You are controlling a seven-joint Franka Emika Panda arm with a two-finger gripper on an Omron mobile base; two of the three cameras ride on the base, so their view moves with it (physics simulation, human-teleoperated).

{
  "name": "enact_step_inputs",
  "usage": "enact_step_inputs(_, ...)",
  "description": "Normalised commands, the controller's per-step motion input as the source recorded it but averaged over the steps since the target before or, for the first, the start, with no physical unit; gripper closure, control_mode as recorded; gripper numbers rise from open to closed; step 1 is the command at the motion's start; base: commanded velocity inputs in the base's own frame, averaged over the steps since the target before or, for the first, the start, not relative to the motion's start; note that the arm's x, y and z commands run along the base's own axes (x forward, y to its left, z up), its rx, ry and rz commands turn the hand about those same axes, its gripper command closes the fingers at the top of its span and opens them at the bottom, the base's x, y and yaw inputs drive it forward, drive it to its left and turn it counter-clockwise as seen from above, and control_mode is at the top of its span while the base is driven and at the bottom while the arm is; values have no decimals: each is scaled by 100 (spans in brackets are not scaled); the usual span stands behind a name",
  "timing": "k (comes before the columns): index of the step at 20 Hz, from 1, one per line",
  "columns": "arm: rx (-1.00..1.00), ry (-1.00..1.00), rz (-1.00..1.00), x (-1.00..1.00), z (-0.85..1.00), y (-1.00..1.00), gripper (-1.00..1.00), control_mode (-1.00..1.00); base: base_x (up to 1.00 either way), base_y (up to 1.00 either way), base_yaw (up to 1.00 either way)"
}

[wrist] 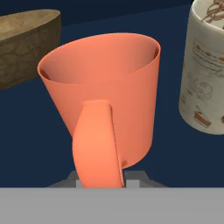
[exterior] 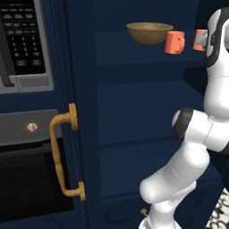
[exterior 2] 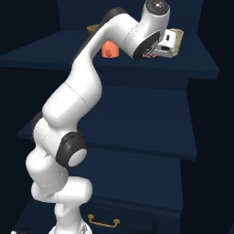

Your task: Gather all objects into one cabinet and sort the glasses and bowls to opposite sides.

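In hand view — cream cup (wrist: 205, 70) beside jaw-gripped orange cup (wrist: 105, 100)

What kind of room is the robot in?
Most likely a kitchen. A microwave with a keypad sits above a black oven, and beside them an open dark navy cabinet holds a wide olive-brown bowl and a coral-orange handled cup.

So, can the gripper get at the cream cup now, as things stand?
Probably not directly: the gripper seems shut on the handle of an orange cup. The cream cup stands beside it, apart, with nothing between them.
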Motion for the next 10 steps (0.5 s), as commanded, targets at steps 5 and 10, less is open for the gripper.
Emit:
enact_step_inputs(5,0,0,0,0,-21,0,-100,-100,0,0,0)
enact_step_inputs(10,0,-8,0,0,0,0,-100,-100,0,0,0)
